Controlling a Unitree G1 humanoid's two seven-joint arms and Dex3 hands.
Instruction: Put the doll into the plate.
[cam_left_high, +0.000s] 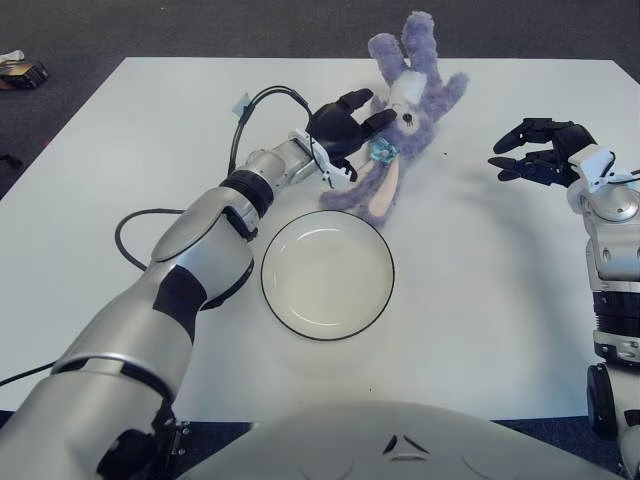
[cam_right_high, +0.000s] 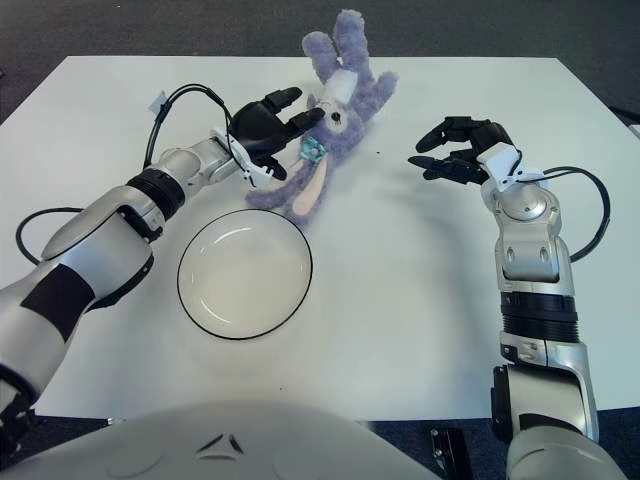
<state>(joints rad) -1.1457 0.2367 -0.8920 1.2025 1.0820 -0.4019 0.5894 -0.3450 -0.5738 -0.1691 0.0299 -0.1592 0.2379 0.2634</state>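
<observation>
A purple plush bunny doll (cam_left_high: 410, 110) lies on the white table (cam_left_high: 480, 320) at the far middle, ears pointing toward me. My left hand (cam_left_high: 352, 122) reaches in from the left and touches the doll's left side; its fingers (cam_right_high: 290, 98) are spread against the doll, not wrapped around it. A white plate with a black rim (cam_left_high: 263, 278) sits empty just in front of the doll, near the table's middle. My right hand (cam_left_high: 530, 150) shows to the right of the doll, apart from it, fingers curled and empty.
A black cable (cam_left_high: 125, 235) loops over the table by my left arm. A small dark object (cam_left_high: 22, 70) lies on the floor beyond the table's far left corner. The dark floor surrounds the table.
</observation>
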